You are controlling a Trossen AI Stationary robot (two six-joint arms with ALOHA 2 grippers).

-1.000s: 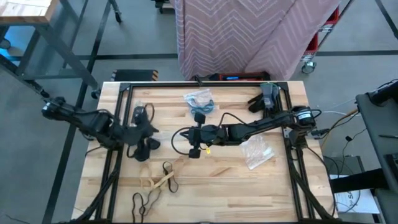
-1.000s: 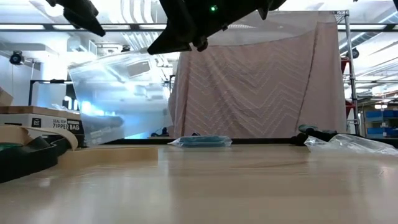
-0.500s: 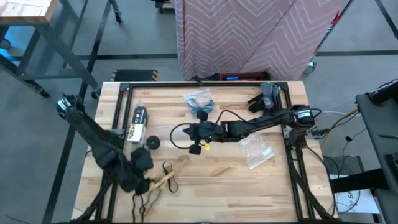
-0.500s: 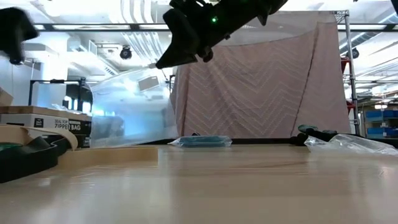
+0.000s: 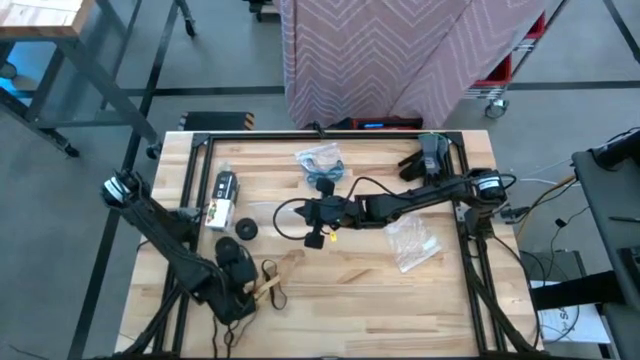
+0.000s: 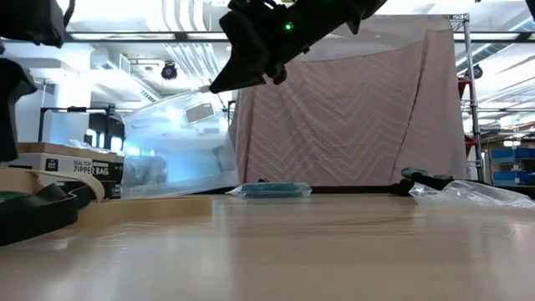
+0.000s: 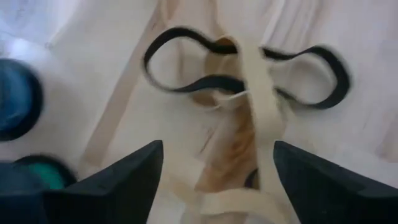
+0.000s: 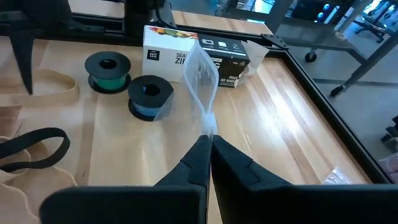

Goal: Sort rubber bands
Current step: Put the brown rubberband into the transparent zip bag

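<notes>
We have the left gripper [image 7: 211, 186] spread wide right over the heap of thin floppy tan and black rubber bands [image 5: 262, 290] near the near-left corner of the pale wooden tabletop [image 5: 370, 290]; we'd centre on one tan strip and drop straight down before closing, so the black loops (tangled in with it) don't come along. The right gripper [image 8: 210, 149], mid-table, is clamped on a crinkly clear plastic bag [image 8: 202, 87] held aloft. Behind the tabletop's far edge hangs a pink chevron-patterned cloth [image 5: 400, 50] over grey floor.
</notes>
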